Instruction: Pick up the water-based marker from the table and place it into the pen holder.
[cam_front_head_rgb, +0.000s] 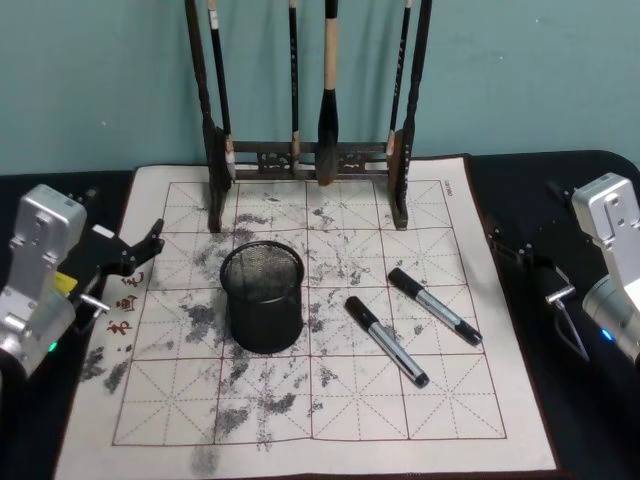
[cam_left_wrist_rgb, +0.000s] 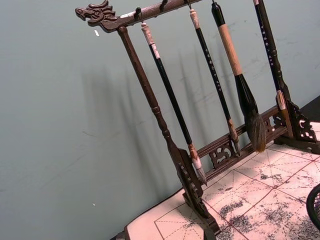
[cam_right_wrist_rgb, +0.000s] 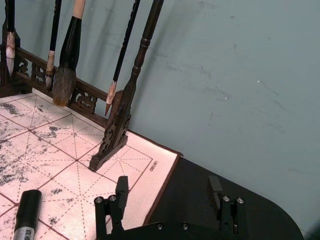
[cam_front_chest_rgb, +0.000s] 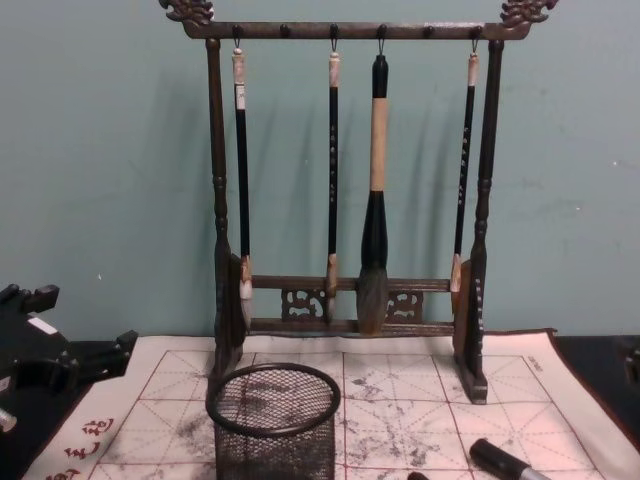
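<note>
Two black-capped water-based markers lie on the mat right of centre, one (cam_front_head_rgb: 387, 341) nearer the front and one (cam_front_head_rgb: 434, 306) behind it to the right; the end of a marker (cam_right_wrist_rgb: 25, 215) also shows in the right wrist view and in the chest view (cam_front_chest_rgb: 500, 460). The pen holder (cam_front_head_rgb: 262, 297), a round black mesh cup, stands upright left of them (cam_front_chest_rgb: 275, 420). My left gripper (cam_front_head_rgb: 140, 250) is open at the mat's left edge. Open too, my right gripper (cam_right_wrist_rgb: 168, 192) hangs over the dark table (cam_front_head_rgb: 580, 200) beyond the mat's right edge. Neither holds anything.
A tall dark wooden brush rack (cam_front_head_rgb: 310, 150) with several hanging brushes stands at the back of the stained grid mat (cam_front_head_rgb: 300, 430), against the teal wall. The mat's frontmost strip lies bare apart from ink stains.
</note>
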